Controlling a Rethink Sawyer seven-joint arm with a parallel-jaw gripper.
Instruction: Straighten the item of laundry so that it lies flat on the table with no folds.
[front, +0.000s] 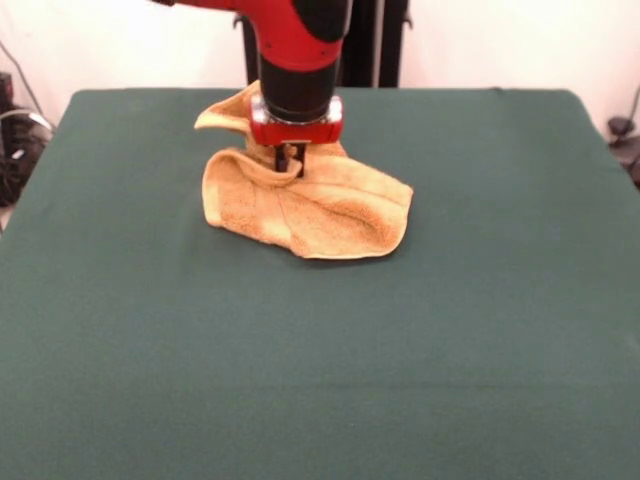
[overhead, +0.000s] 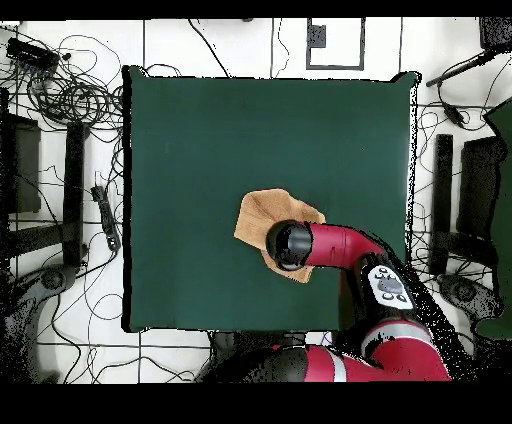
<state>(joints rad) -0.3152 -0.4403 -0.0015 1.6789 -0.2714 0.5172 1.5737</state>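
Golden-orange terry-cloth towel (front: 310, 205), small, crumpled and folded over itself, one corner raised in a peak; lies on the large rectangular table covered in dark green cloth (front: 480, 330), toward the table's robot-side half. Red and black arm's gripper (front: 292, 160), directly above the towel's middle, tips down in a raised fold; pinching or not, cannot tell.

This is a robotics lab. A green-clothed bench (overhead: 200, 150) stands on a pale tiled floor (overhead: 230, 40), ringed by loose black cables (overhead: 70, 95) and dark equipment stands (overhead: 72, 190), with a red and black robot arm (overhead: 345, 245) reaching over it before plain white walls (front: 120, 45).
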